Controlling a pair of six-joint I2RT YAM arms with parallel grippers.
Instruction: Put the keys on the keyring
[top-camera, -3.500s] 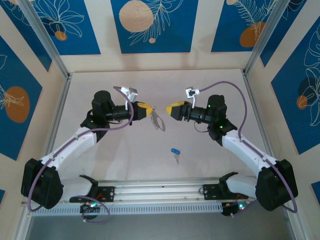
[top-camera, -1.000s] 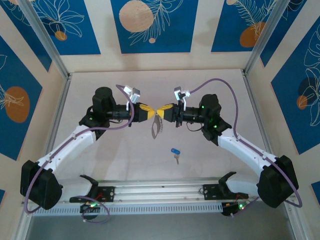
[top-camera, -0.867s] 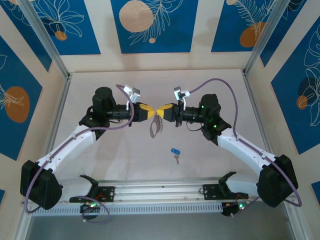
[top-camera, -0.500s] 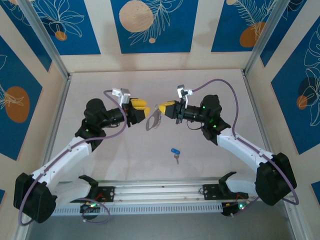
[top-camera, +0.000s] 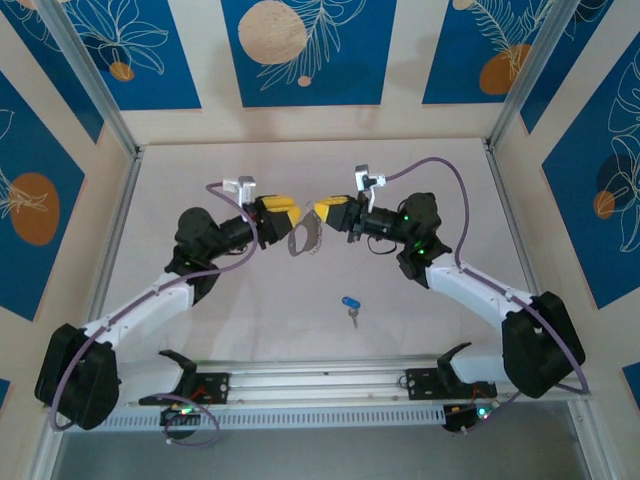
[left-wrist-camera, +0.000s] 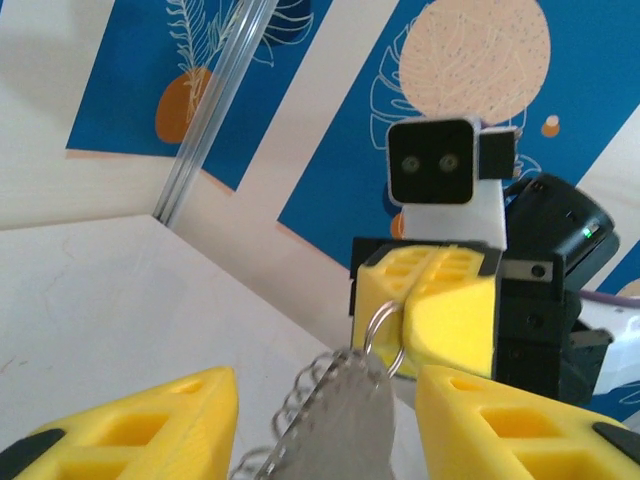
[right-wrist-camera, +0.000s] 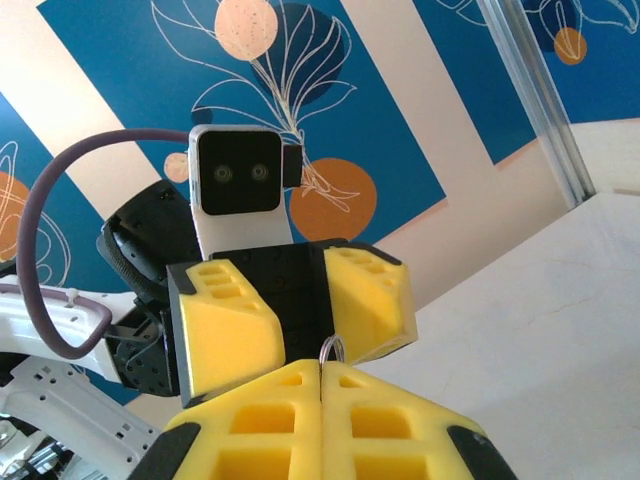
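I see my right gripper (top-camera: 320, 211) clamped shut on the top of the keyring (top-camera: 303, 243), which dangles above the table (top-camera: 200, 180). My left gripper (top-camera: 290, 220) sits just beside the keyring, jaws partly apart and holding nothing. The blue-headed key (top-camera: 349, 303) lies on the table, nearer the arm bases than the keyring.

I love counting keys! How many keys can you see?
1. The blue key lies on the table, nearer the arm bases than the keyring, which the right gripper holds up. Others may hide behind the keyring.
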